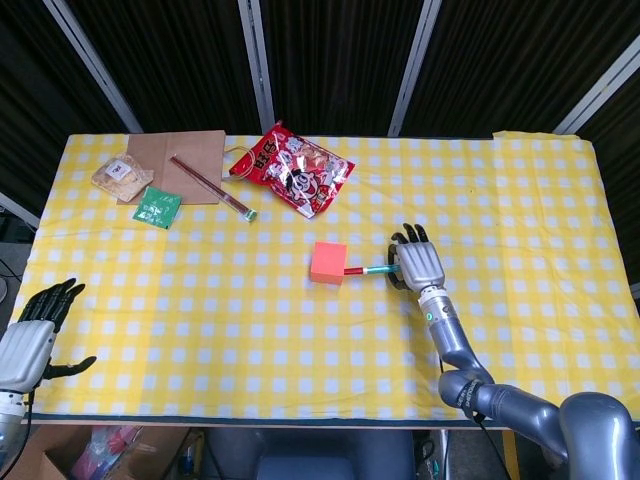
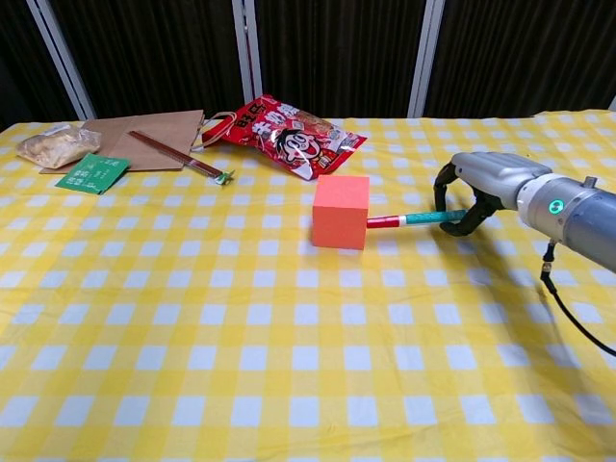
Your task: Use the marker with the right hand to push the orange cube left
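Chest view: the marker (image 2: 412, 219) is grasped at its rear end by the right hand (image 2: 472, 189), red tip touching the right face of the orange cube (image 2: 341, 212), mid-bench on the checked cloth. The cube is judged light, rigid and easily slid, though likely to twist if pushed off-centre; contact is best kept low and central. The left hand (image 1: 30, 335) is held released, nothing in it, at the near left edge.
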Tool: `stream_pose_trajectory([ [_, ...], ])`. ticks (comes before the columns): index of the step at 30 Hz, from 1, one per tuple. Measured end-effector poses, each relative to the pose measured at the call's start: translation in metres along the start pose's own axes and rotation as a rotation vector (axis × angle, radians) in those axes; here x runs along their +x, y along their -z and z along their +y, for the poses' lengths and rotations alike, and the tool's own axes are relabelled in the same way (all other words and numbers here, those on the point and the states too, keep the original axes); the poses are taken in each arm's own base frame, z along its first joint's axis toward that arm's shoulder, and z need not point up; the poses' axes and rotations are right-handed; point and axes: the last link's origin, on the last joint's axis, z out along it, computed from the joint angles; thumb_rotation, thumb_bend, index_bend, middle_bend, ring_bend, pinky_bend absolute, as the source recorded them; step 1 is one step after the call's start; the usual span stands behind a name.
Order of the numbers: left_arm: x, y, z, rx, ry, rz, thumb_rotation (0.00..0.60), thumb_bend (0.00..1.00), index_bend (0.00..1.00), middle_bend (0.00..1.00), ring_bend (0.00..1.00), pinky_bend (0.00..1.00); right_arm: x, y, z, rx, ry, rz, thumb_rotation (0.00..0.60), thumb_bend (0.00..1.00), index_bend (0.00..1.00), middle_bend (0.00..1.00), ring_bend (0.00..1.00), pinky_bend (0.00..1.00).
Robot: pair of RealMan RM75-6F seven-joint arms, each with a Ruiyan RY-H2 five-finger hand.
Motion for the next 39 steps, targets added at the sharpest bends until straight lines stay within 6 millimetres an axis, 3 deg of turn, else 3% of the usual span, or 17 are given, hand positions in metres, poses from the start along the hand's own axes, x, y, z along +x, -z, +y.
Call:
stream_pose_trajectory([
  [8,0.0,0.0,0.0,0.0,0.003,-0.008,0.6,0.02,0.0,0.0,0.0,0.0,0.002,-0.006,-0.026,0.038,0.003,0.012,0.6,0.57,0.66,0.25,0.03,0.02],
  [12,0.001,0.0,-0.001,0.003,0.006,-0.009,0.6,0.02,0.0,0.0,0.0,0.0,0.003,-0.007,-0.026,0.029,0.008,0.017,0.6,0.57,0.66,0.25,0.03,0.02],
  [24,0.001,0.001,0.0,0.0,0.002,-0.012,0.6,0.02,0.0,0.0,0.0,0.0,0.003,-0.001,-0.002,-0.051,0.032,0.019,0.6,0.57,0.66,0.25,0.03,0.02],
  [39,-0.001,0.0,0.001,-0.005,0.012,-0.031,0.6,0.02,0.0,0.0,0.0,0.0,0.0,-0.015,-0.029,-0.028,0.036,0.018,0.6,0.57,0.66,0.25,0.03,0.02],
])
